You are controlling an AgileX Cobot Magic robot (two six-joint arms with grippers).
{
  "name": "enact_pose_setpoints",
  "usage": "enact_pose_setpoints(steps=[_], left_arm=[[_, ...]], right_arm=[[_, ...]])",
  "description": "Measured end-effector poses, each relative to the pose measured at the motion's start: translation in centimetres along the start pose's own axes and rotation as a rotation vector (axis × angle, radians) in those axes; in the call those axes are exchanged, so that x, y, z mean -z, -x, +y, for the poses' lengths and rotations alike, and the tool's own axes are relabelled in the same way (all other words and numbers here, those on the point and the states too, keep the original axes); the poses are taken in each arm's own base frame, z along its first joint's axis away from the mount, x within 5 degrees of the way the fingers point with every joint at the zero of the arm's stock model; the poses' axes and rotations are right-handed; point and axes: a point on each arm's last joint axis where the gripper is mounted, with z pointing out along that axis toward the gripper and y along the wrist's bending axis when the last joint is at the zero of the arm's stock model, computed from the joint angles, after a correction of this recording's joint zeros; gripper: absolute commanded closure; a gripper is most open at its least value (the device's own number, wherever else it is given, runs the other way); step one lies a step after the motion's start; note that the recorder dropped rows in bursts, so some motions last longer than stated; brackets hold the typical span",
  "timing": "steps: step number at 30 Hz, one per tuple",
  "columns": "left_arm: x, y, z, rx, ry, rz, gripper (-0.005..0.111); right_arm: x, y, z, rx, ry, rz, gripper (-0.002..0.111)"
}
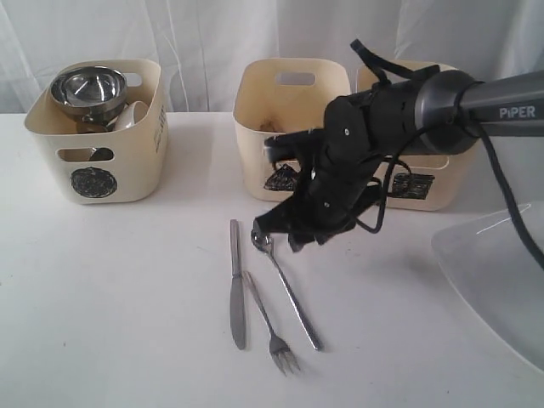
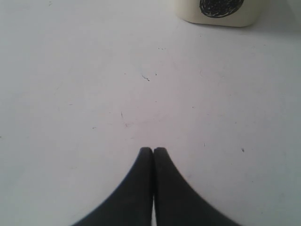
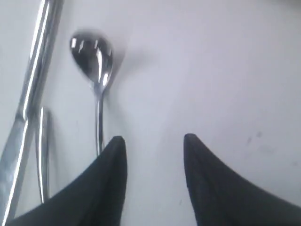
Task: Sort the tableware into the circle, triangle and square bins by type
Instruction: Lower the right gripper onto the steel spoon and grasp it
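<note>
A steel knife (image 1: pixel 237 285), fork (image 1: pixel 274 330) and spoon (image 1: pixel 291 291) lie side by side on the white table. My right gripper (image 1: pixel 280 236) hangs open just over the spoon's bowl end. In the right wrist view the spoon (image 3: pixel 95 59) lies ahead of the gripper (image 3: pixel 154 139), its handle running beside one finger rather than between them; the knife (image 3: pixel 28 94) and fork handle (image 3: pixel 42 150) lie further to that side. The circle bin (image 1: pixel 95 144) holds a steel bowl (image 1: pixel 85 87) and a white cup (image 1: pixel 132 115). My left gripper (image 2: pixel 153 149) is shut and empty over bare table.
The triangle bin (image 1: pixel 289 110) and the square bin (image 1: pixel 425 174) stand at the back, partly behind my right arm. A large white plastic bin lies at the right edge. The circle bin's base (image 2: pixel 218 12) shows in the left wrist view.
</note>
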Motion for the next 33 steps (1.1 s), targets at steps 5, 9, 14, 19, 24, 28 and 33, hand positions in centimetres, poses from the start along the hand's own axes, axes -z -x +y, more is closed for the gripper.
enact_pose_setpoints(steps=[5, 9, 14, 19, 24, 28, 33], left_arm=[[0.0, 0.0, 0.0, 0.0, 0.0, 0.0, 0.107], [0.0, 0.0, 0.0, 0.0, 0.0, 0.0, 0.107], [0.0, 0.0, 0.0, 0.0, 0.0, 0.0, 0.107], [0.0, 0.0, 0.0, 0.0, 0.0, 0.0, 0.107], [0.0, 0.0, 0.0, 0.0, 0.0, 0.0, 0.107], [0.0, 0.0, 0.0, 0.0, 0.0, 0.0, 0.107], [0.0, 0.0, 0.0, 0.0, 0.0, 0.0, 0.107]], right_arm=[[-0.1, -1.5, 2.3, 0.077, 0.014, 0.109, 0.07], [-0.2, -1.1, 3.2, 0.075, 0.04, 0.042, 0.07], [-0.2, -0.8, 3.4, 0.062, 0.055, 0.016, 0.07], [-0.2, -0.6, 3.4, 0.061, 0.057, -0.008, 0.07], [-1.2, -0.7, 3.4, 0.06, 0.055, -0.003, 0.07], [-2.9, -1.5, 3.2, 0.059, 0.044, 0.081, 0.07], [-3.4, -1.8, 3.2, 0.058, 0.041, 0.108, 0.077]])
